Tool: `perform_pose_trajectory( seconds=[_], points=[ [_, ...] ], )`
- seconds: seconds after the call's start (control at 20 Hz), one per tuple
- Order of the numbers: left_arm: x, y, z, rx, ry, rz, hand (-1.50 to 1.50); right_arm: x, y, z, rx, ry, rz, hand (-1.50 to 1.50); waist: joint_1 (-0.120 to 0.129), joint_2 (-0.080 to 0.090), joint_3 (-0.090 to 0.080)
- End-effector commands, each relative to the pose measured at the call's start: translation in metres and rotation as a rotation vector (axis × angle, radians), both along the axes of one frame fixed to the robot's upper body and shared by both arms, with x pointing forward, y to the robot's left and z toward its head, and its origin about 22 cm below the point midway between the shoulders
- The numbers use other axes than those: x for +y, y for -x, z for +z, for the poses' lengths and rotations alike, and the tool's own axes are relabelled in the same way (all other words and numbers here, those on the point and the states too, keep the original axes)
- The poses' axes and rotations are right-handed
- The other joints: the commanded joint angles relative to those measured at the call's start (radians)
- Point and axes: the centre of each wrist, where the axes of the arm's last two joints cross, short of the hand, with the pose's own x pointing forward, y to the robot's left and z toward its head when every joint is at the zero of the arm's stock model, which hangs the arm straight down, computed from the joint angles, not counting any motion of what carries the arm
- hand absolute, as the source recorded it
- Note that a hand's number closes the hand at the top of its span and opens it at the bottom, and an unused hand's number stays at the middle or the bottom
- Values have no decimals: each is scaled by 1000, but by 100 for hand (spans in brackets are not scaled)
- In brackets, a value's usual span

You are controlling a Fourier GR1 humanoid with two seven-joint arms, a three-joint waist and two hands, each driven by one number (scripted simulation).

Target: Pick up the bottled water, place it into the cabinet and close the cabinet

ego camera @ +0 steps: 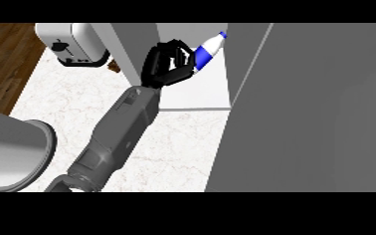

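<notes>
From the head view I see my one visible hand (170,63) curled beside the bottled water (209,51), which tilts over the cabinet (198,97) shelf near its back edge. I cannot tell which hand this is. A toaster (72,44) sits at the counter's (183,144) far left corner.

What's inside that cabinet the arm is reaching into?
Inside the cabinet, above its pale floor, a bottled water with a blue label tilts beside the curled black hand. The hand covers the bottle's lower end, and the open door hides whatever lies further right.
</notes>
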Motion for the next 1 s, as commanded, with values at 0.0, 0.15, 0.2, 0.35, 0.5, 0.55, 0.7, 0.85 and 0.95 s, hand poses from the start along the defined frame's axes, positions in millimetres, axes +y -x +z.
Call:
perform_pose_trajectory(
  seconds=[0.0, 0.15, 0.2, 0.35, 0.5, 0.55, 0.7, 0.85, 0.95],
  points=[
    [5, 24, -19, 31, 82, -42, 150, -4, 13, 17, -48, 12, -3, -150, 22, -8, 0],
    [4, 35, -12, 33, 131, -48, 150, -7, 8, 18, -39, 30, -42, -150, 52, -17, 0],
    [16, 41, -18, 23, 147, -40, 150, -6, 4, 14, -40, 28, -26, -150, 60, -14, 1],
    [31, 59, -21, 48, 160, -47, 150, -9, 11, 13, -35, 57, -3, -150, 57, -16, 1],
    [42, 83, -26, 68, 175, -61, 150, -6, 16, 14, -18, 59, 14, -150, 51, -16, 1],
    [41, 90, -19, 58, 168, -70, 150, -7, 12, 17, -13, 70, 12, 150, 61, -16, 0],
    [56, 121, -24, 44, 180, -76, 150, -9, 13, 24, -16, 118, 104, 150, 67, -14, 0],
    [79, 155, -25, 58, 208, -92, 150, -2, 17, 19, 24, 112, 231, 150, 67, -11, 2],
    [93, 162, -15, 57, 209, -56, 150, 4, 21, 25, 22, 121, 324, 150, 65, -9, 0]
  ],
)
